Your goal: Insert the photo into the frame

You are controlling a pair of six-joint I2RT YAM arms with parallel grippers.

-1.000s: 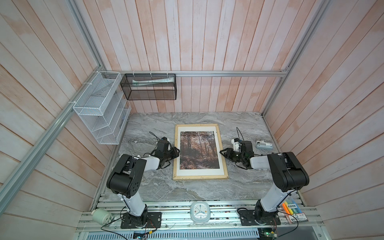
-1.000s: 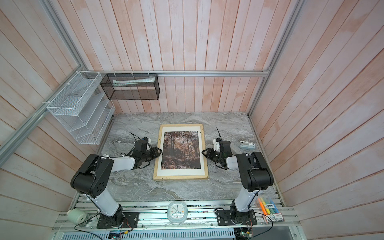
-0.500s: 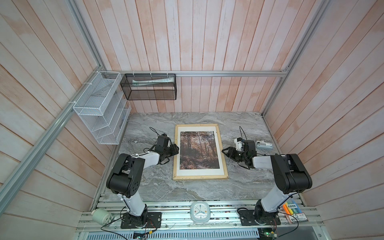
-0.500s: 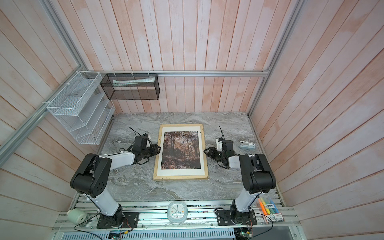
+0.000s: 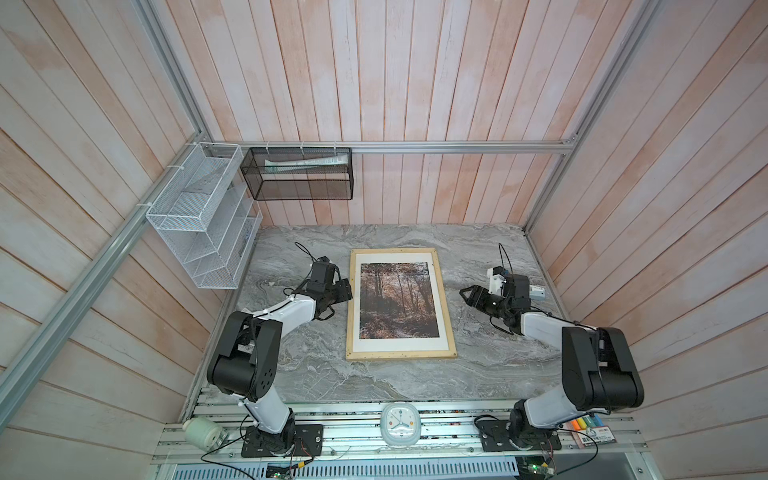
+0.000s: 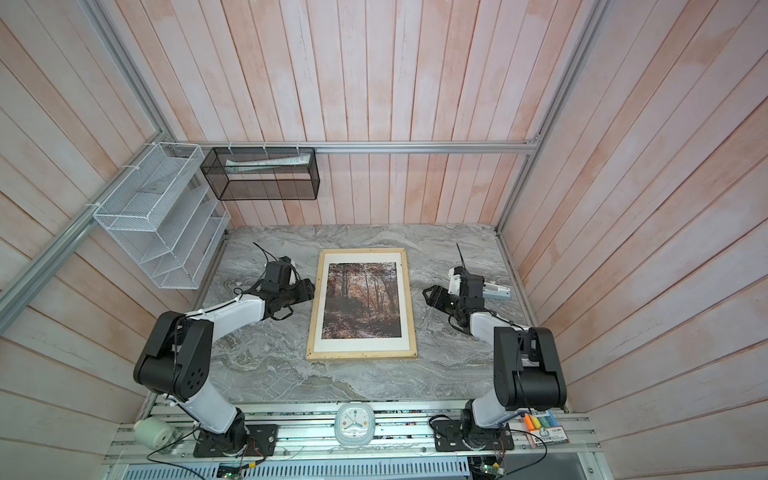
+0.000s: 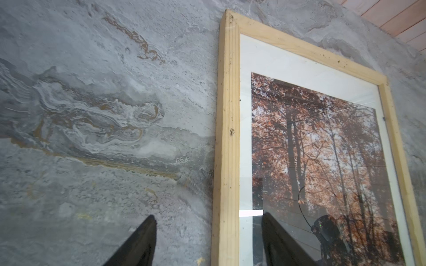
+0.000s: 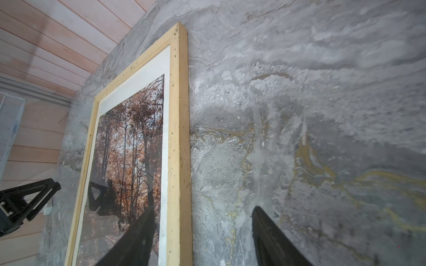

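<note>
The frame (image 5: 401, 354) of pale wood lies flat on the marble table in both top views, also (image 6: 361, 354). Inside it the autumn forest photo (image 5: 399, 301) sits within a white border. My left gripper (image 5: 345, 291) is open at the frame's left edge. In the left wrist view its fingers (image 7: 143, 244) stand either side of the wooden side strip (image 7: 227, 115) without gripping it. My right gripper (image 5: 465, 293) is open, a short way right of the frame. In the right wrist view its fingers (image 8: 269, 237) also stand apart, with the frame's right strip (image 8: 179, 115) between them.
A small white and grey device (image 5: 538, 293) lies by the table's right edge behind the right wrist. A white wire rack (image 5: 203, 232) and a black mesh basket (image 5: 299, 174) hang on the walls. A clock (image 5: 401, 424) and markers (image 5: 586, 424) sit on the front rail.
Both grippers have opened wider. The right gripper has drawn away from the frame's right edge toward the right wall. The left one stays by the left edge.
</note>
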